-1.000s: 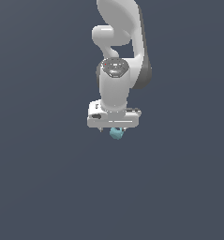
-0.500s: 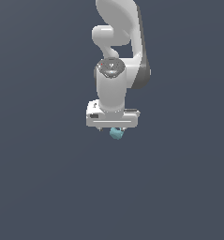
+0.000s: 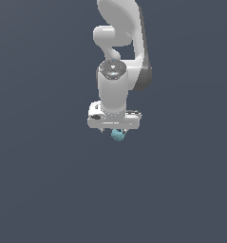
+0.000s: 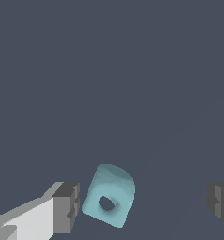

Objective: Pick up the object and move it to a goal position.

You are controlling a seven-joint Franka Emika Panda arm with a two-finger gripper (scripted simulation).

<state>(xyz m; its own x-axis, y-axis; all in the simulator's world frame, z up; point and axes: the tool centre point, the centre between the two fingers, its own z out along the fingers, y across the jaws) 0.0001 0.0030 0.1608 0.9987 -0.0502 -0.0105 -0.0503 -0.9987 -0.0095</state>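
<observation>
The object is a tiny light-teal block (image 4: 108, 197) with a dark round notch on the face toward the wrist camera. It lies tilted on the dark grey floor between my fingers. My gripper (image 4: 144, 205) is open wide. One dark fingertip (image 4: 67, 207) stands just beside the block with a thin gap, and the other fingertip (image 4: 220, 204) is far from it. In the exterior view the block (image 3: 117, 135) peeks out just under the white hand, and the gripper (image 3: 116, 131) is mostly hidden by that hand.
The white arm (image 3: 119, 42) rises above the hand in the exterior view. Plain dark grey ground (image 3: 48, 190) lies all around. No other object and no goal mark show.
</observation>
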